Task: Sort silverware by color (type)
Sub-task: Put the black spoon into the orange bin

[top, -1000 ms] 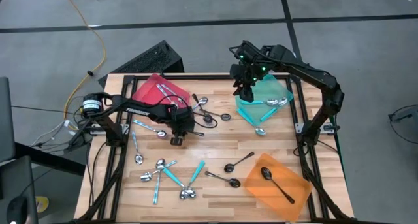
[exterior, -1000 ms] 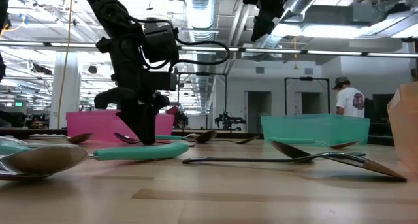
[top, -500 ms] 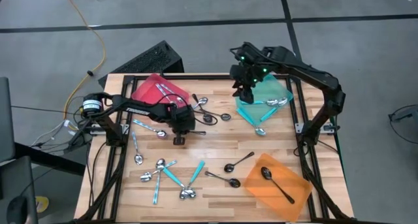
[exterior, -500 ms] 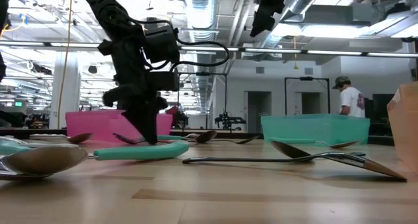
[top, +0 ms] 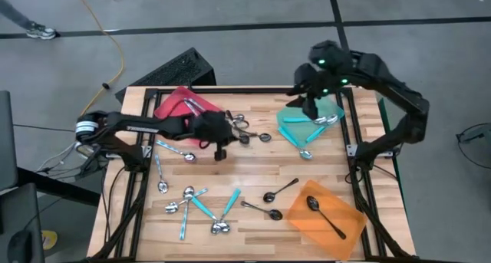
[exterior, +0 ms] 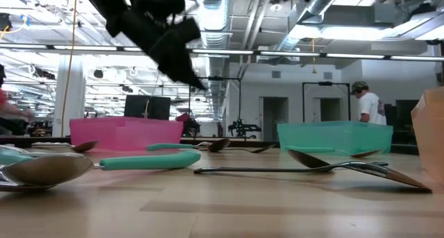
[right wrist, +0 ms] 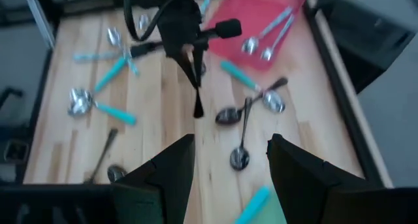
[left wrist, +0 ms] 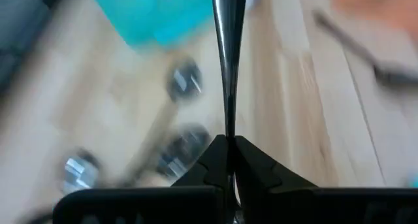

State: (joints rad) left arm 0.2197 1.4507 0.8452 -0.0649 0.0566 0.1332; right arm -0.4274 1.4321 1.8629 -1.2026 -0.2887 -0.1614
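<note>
My left gripper [top: 218,140] hangs above the table's middle, shut on a black spoon [left wrist: 226,67], which also shows in the right wrist view as the black spoon [right wrist: 196,87]. My right gripper [right wrist: 228,178] is open and empty, high over the teal tray [top: 313,119]. That tray holds teal-handled spoons [top: 295,119]. Silver spoons [top: 192,104] lie in the red tray [top: 173,108], and one black spoon [top: 322,213] lies in the orange tray [top: 337,205]. Several mixed spoons [top: 201,204] lie flat on the wood. My left gripper pinches one end of the black spoon's thin shaft [left wrist: 227,134] between its two fingers. The fingers slant down from the table's left side and lie along the spoon. The spoon sticks out past the fingertips and is lifted clear of the table, its free end [right wrist: 198,110] lowest.
More spoons lie by the red tray [top: 249,135], left of centre [top: 161,171] and near the orange tray [top: 276,192]. Black frame rails [top: 138,179] run along the table's sides. A person [exterior: 368,103] stands in the room beyond the far edge.
My left gripper has risen from the table with the black spoon and tipped from pointing steeply down to a shallower slant; the spoon is now lifted clear. My right gripper has gone up and toward the table's right edge, still open.
</note>
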